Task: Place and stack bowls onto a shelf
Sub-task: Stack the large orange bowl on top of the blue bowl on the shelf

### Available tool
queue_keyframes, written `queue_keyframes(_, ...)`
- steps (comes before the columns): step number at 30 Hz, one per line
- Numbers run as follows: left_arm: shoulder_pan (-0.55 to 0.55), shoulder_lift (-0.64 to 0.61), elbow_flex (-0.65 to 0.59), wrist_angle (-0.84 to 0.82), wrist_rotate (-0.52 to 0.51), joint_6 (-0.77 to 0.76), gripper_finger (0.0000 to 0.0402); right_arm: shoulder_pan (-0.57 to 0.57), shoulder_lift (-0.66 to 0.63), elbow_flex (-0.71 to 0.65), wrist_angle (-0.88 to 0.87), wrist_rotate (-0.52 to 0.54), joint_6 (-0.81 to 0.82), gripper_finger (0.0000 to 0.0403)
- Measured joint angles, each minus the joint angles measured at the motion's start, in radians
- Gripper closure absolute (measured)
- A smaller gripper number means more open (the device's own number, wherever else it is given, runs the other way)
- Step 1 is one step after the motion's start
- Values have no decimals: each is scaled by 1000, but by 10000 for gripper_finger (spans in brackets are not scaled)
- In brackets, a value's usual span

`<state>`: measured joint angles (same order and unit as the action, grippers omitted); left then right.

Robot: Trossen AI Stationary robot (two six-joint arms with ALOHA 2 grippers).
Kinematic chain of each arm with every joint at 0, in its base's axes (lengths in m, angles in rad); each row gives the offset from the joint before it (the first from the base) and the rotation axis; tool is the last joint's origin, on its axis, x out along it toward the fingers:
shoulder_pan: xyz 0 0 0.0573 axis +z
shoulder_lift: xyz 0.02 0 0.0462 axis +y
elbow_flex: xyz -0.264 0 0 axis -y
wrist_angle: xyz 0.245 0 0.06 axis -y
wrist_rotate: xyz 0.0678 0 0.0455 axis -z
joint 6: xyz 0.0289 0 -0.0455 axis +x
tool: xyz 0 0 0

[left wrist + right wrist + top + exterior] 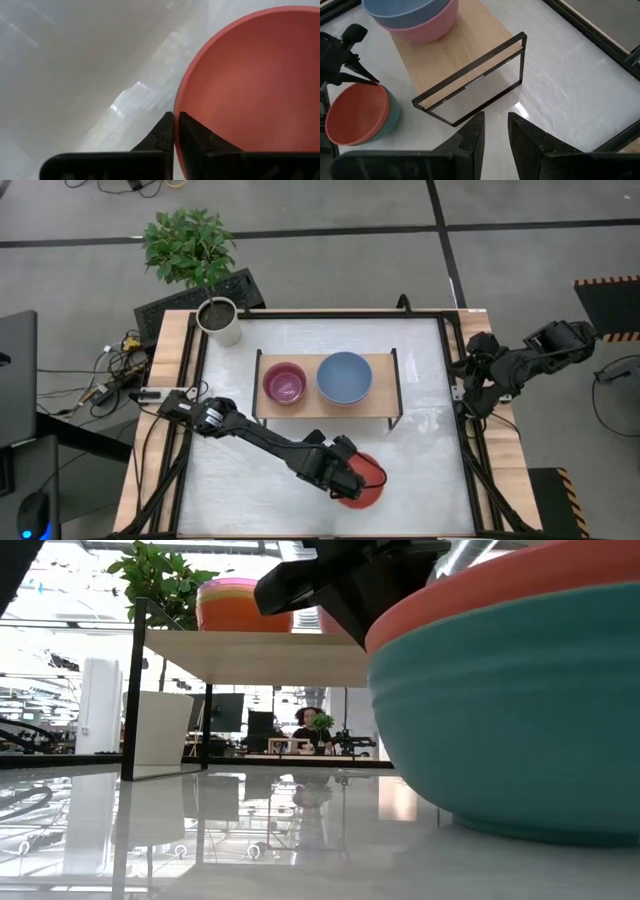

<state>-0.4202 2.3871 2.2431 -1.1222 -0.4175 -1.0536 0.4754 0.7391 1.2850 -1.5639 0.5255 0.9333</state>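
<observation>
A red bowl (366, 488) sits nested in a teal bowl (520, 710) that stands on the table near its front edge. My left gripper (175, 116) is shut on the red bowl's rim. Behind it the shelf (390, 402) stands mid-table. On it are a purple bowl (285, 383) at the left and a blue bowl (345, 377) nested in a pink one (427, 27) at the right. My right gripper (495, 131) waits open above the table's right edge, holding nothing. My left gripper pinches the red bowl's rim (176, 100) on the side toward the table's left, one finger (195, 135) inside the bowl and one (161, 135) outside. The fingers slant down from the table's left. The red bowl stays nested in the teal bowl, which rests on the table.
A white plant pot (219, 321) with a green plant stands at the table's far left corner. Bare white tabletop (430, 450) lies to the right of the shelf and in front of it. A black frame (452, 380) borders the table's sides.
</observation>
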Motion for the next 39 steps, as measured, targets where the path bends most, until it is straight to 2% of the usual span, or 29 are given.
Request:
queue_keyframes(7, 0, -31, 5, 19, 14, -38, 401, 0, 0, 0, 0, 5, -2, 290)
queue_keyframes(15, 5, -34, 111, 10, -3, -26, 401, 0, 0, 0, 0, 7, -1, 290)
queue_keyframes(22, 19, -48, 113, 34, -1, -51, 401, 0, 0, 0, 0, 7, 1, 290)
queue_keyframes(27, 26, -48, 112, 63, 64, -51, 401, 0, 0, 0, 0, 7, 1, 290)
queue_keyframes(33, 26, -126, 112, 129, 89, -42, 401, 0, 0, 0, 0, 7, 1, 290)
queue_keyframes(39, 39, -246, 112, 104, 8, -25, 401, 0, 0, 0, 0, 23, 1, 290)
